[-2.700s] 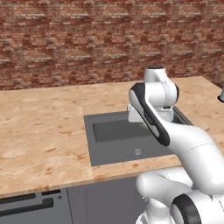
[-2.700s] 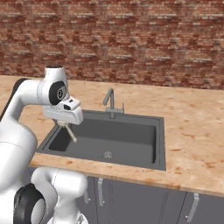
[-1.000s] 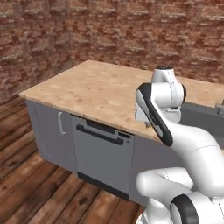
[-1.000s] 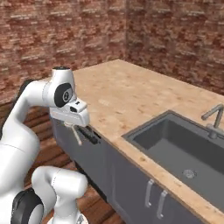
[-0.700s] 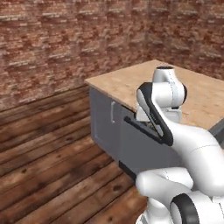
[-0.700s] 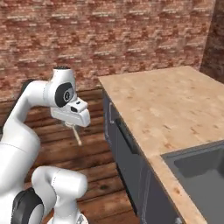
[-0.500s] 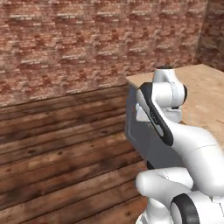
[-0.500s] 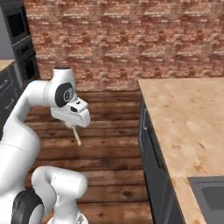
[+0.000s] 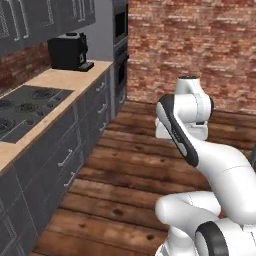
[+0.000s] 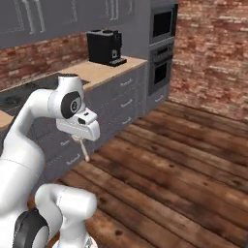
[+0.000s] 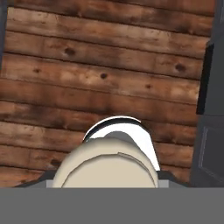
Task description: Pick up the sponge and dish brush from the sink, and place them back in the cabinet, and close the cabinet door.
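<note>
The white arm's two-finger gripper (image 10: pixel 80 139) is hanging tucked close under the wrist, and its fingers are closed on the cream-headed dish brush (image 10: pixel 83 150), whose pale stick is poking down below the hand. In the hand view that round cream head (image 11: pixel 107 164) is sitting right up against the camera, hiding the finger tips. Carrying it low and near the body looks sensible while the base is travelling: little to swing, little to snag.

Underneath is dark wooden plank floor (image 10: pixel 184 164), wide and open to the right. On the left, the light wood-grain counter (image 9: pixel 55 80) with its black cooktop (image 9: pixel 22 107) and a boxy black coffee machine (image 10: pixel 105 46) is running along the brick wall, grey drawer fronts (image 9: pixel 65 155) below it. Matte grey wall cabinets (image 9: pixel 45 17) are hanging above; which one is the target I cannot tell. I'd judge the brush needs lifting well clear of the counter edge before reaching any shelf.
</note>
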Controlling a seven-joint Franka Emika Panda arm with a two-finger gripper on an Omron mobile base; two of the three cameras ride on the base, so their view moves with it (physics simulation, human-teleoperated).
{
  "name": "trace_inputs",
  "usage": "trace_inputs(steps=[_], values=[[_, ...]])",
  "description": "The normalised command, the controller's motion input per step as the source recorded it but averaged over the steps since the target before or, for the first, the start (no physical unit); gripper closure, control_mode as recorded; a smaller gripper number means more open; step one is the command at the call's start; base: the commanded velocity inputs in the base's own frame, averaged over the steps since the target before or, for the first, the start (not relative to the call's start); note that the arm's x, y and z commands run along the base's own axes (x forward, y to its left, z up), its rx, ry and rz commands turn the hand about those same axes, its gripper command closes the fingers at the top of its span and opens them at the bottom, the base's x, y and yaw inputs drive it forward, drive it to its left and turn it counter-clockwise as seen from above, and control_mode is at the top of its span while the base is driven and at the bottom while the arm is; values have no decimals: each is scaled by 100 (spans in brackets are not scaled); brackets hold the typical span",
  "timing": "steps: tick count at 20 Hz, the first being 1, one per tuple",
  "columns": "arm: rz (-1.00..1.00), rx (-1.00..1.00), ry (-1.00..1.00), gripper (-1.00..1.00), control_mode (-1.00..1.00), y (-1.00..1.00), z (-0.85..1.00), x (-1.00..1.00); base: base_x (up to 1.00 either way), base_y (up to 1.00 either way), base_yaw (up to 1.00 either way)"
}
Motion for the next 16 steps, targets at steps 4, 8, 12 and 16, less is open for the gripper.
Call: trace_inputs(steps=[4,8,12,16], values=[[0,0,0,100,100,0,0,0,-4,0,100],[0,0,0,100,100,0,0,0,-6,0,100],[0,0,0,100,100,0,0,0,-6,0,100],[0,0,0,100,100,0,0,0,-7,0,100]])
